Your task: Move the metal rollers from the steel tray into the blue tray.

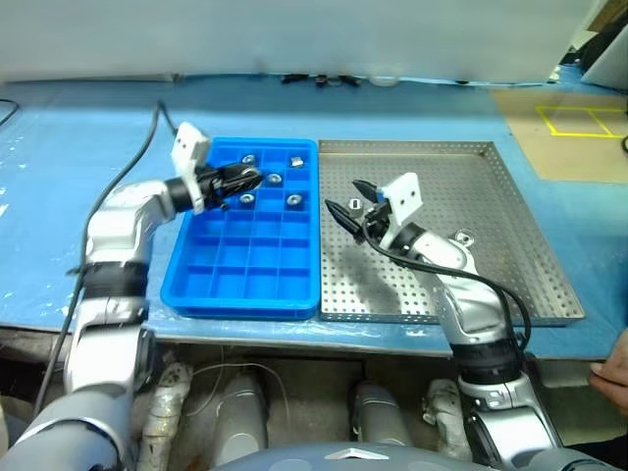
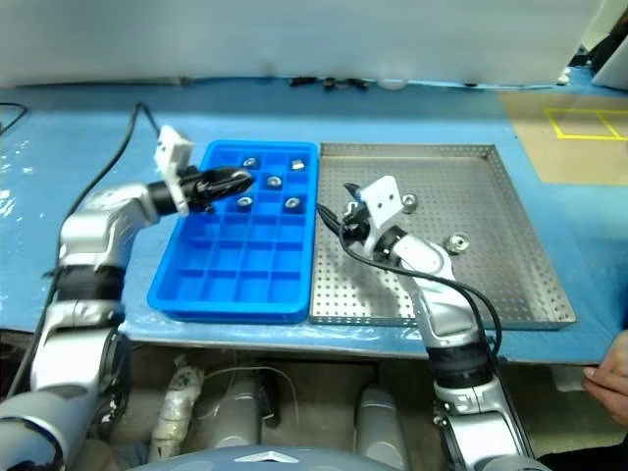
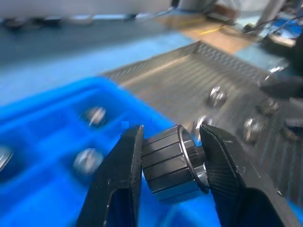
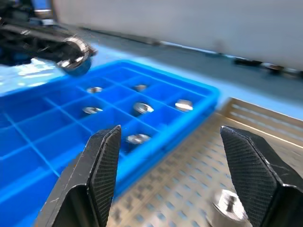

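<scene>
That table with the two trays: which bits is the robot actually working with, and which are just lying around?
Part of the job:
- blue tray, six rollers already in its compartments
- steel tray, rollers left on it
- roller gripped in the left hand over the blue tray
- right hand, open over the steel tray

Just lying about:
- small dark items at the table's far edge
- yellow marking on the table

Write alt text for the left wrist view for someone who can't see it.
The left end effector grips a ribbed metal roller between two black fingers above the blue tray, which already holds rollers. Behind lies the steel tray with more.
</scene>
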Robot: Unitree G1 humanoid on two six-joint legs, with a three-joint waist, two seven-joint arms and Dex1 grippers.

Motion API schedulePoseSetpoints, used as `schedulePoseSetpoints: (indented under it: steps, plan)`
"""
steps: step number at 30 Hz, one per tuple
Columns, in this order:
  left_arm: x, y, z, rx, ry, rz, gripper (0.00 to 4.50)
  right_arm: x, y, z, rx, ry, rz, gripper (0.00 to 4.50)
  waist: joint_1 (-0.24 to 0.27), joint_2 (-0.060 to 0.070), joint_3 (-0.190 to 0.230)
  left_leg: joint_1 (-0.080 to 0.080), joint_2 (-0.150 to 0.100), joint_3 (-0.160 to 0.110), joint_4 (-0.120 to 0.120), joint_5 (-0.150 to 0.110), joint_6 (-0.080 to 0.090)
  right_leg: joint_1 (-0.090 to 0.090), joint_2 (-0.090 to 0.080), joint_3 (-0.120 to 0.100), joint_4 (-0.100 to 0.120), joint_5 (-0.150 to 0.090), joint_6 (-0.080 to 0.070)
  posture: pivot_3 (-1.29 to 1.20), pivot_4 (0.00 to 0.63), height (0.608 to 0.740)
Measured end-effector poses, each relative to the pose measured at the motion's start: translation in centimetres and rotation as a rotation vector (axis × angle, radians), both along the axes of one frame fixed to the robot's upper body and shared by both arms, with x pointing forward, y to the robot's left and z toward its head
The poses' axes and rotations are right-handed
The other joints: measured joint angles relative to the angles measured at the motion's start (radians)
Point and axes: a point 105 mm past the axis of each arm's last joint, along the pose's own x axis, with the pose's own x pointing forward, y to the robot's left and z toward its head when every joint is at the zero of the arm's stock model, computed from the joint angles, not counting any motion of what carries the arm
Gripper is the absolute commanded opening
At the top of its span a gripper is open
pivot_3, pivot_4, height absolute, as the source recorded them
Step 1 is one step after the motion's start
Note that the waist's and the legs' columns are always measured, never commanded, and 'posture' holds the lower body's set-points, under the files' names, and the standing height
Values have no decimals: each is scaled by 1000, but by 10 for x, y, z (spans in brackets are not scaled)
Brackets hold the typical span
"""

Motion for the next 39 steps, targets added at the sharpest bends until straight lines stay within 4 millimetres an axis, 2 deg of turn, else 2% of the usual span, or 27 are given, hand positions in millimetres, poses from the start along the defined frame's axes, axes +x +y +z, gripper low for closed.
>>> schedulePoseSetpoints:
  steps: [4,7,10,15,22,27,32,35,38,39]
  plan:
    - [-33,25,-10,26,-36,87,1875,6,17,-1,-1,7,83,3538,42,0,0,1,0,-1,-2,2,-5,-1,0,-4,8,-1,-1,87,150,740]
    - [-40,39,-16,24,-47,197,1875,7,27,-5,-1,19,127,3538,72,0,0,2,0,-1,-4,5,-10,0,0,-6,10,-1,0,128,150,740]
    - [-37,45,-22,39,-101,294,1875,5,35,-7,8,26,163,3538,88,0,0,5,0,-5,-7,8,-13,0,0,-4,11,-2,1,143,150,740]
    - [-28,31,-36,60,-142,325,1875,3,42,-7,15,31,188,3538,97,0,0,6,0,-9,-11,11,-19,-1,0,2,12,-1,8,126,150,740]
    - [-14,34,-42,73,-144,362,1875,3,40,-9,15,35,180,3538,90,-1,-1,0,2,-10,-11,15,-24,-12,11,1,12,2,6,85,150,740]
    - [-11,41,-57,81,-98,379,1875,2,37,-15,16,52,161,3538,88,-1,-1,-2,6,-7,-11,15,-25,-14,15,1,13,4,7,69,150,740]
    - [-8,29,-55,95,-105,338,1875,3,35,-18,7,54,143,3538,88,-1,-1,-2,7,-4,-10,14,-23,-14,15,1,13,2,4,49,150,740]
    - [-6,29,-56,85,-92,338,2498,4,34,-18,3,49,129,3578,87,-1,-1,0,7,-4,-9,15,-23,-14,15,3,14,2,2,42,150,740]
    - [-4,32,-58,85,-84,339,3398,4,33,-17,4,41,121,3578,86,-1,-1,2,8,-4,-9,15,-24,-14,15,4,16,3,2,35,150,740]
    - [-3,34,-58,88,-82,342,3398,4,33,-17,5,39,120,3578,86,-1,-1,2,9,-4,-9,15,-25,-14,16,4,17,3,1,27,150,740]
